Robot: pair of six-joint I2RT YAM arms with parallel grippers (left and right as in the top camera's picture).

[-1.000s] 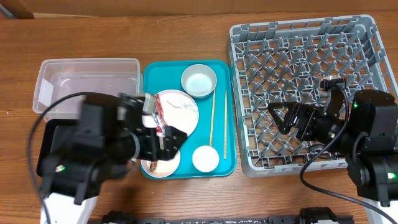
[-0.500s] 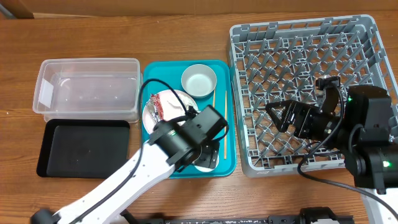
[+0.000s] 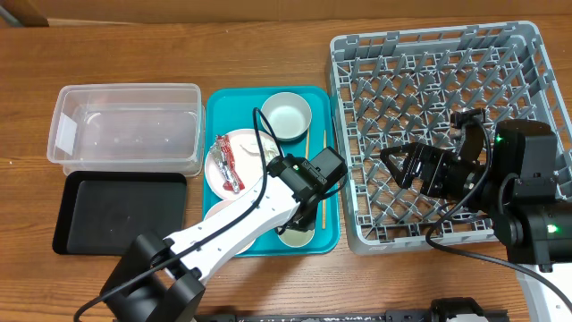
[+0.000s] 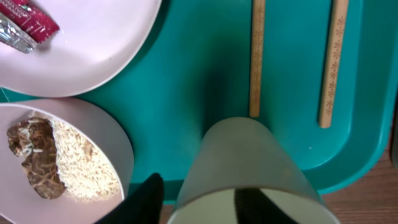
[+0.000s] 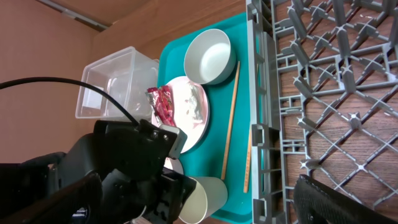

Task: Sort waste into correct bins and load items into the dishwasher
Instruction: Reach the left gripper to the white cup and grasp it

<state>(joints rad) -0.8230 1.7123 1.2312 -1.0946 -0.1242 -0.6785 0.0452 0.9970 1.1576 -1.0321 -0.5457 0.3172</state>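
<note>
My left gripper is down over the small white cup at the front right of the teal tray. One finger is inside the cup and one outside. The jaws are partly closed astride its wall, with gaps still showing. Two chopsticks lie just beyond the cup. A small plate holds rice and brown bits. The red-and-white wrapper lies on the large plate. A pale bowl sits at the tray's back. My right gripper hangs open over the grey rack, holding nothing.
The clear tub stands left of the tray, with the black tray in front of it. My left arm stretches across the teal tray's front and hides most of the small plate in the overhead view. The rack's near wall borders the tray's right edge.
My left arm has swung from the tray's left side to the cup at its front right. Its jaws have narrowed around the cup's rim. The right arm has hardly moved.
</note>
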